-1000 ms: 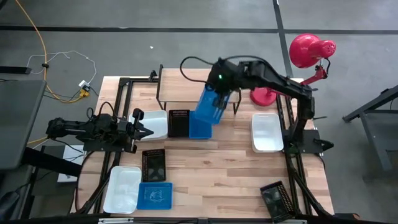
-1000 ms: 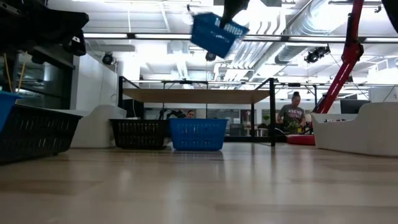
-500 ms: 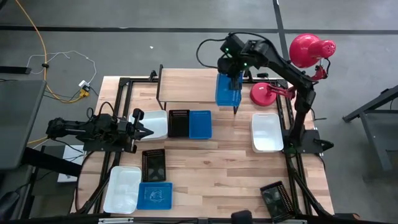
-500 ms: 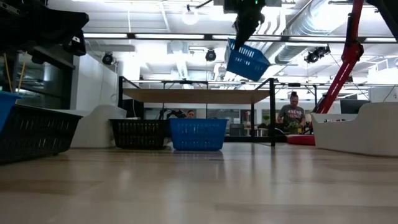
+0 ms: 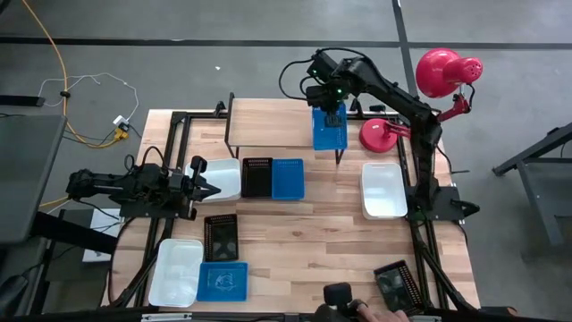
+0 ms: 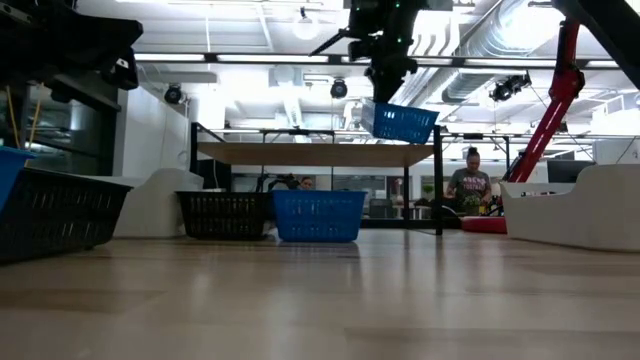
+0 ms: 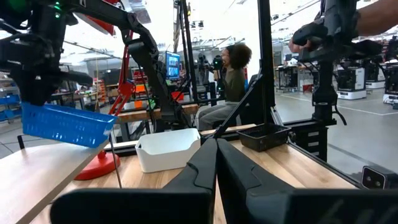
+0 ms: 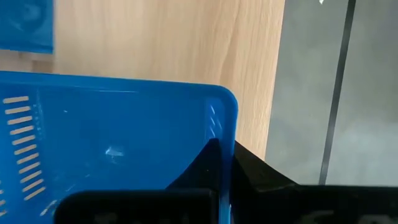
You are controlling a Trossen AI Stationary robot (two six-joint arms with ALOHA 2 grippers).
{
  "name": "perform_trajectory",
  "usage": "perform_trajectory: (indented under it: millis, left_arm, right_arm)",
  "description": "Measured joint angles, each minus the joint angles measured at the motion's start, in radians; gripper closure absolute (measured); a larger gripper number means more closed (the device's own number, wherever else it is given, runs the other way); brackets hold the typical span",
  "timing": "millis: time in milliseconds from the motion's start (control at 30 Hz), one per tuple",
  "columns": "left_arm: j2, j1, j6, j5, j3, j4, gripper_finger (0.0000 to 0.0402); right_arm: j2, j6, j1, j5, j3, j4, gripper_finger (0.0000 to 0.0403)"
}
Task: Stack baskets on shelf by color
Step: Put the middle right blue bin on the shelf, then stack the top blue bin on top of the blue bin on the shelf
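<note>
My right gripper (image 5: 329, 97) is shut on a bright blue basket (image 5: 330, 130) over the right end of the shelf (image 5: 268, 123), a light wood plank on thin black legs. In the low view the blue basket (image 6: 403, 122) hangs just above the shelf (image 6: 300, 153). A white basket (image 5: 223, 177), a black one (image 5: 257, 177) and a blue one (image 5: 288, 178) rest side by side on the table in front of the shelf. My left gripper (image 5: 213, 185) waits shut at the table's left, by the white basket. My right gripper holds the blue basket by its far end wall (image 8: 227, 127), near a corner, with one finger (image 8: 210, 163) inside the basket and one outside. The fingers come from above, slanting down. The basket hangs clear of the table, tilted a little, with its open side up.
Near the front edge lie a black basket (image 5: 221, 235), a white one (image 5: 176, 271) and a blue one (image 5: 222, 280). Another white basket (image 5: 384, 190) lies at the right and a black one (image 5: 394, 284) at the front right. A red lamp (image 5: 380, 136) stands by the shelf. A person's hand (image 5: 362, 313) shows at the front edge.
My right gripper has carried the blue basket from above the table's baskets toward the far right, over the shelf's right end, and has sunk. It has rolled, and the basket, which hung steeply, now lies close to level just above the shelf.
</note>
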Motion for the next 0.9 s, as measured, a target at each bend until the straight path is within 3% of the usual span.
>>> perform_trajectory:
  millis: [433,767,900]
  left_arm:
    - [0.0,0.0,0.0,0.0,0.0,0.0,0.0402]
    - [0.0,0.0,0.0,0.0,0.0,0.0,0.0401]
    - [0.0,0.0,0.0,0.0,0.0,0.0,0.0401]
  right_arm:
    - [0.022,0.03,0.0,0.014,0.0,0.004,0.0392]
    - [0.023,0.027,0.0,0.033,-0.001,0.062,0.0258]
    - [0.023,0.028,0.001,0.071,0.011,0.057,0.0226]
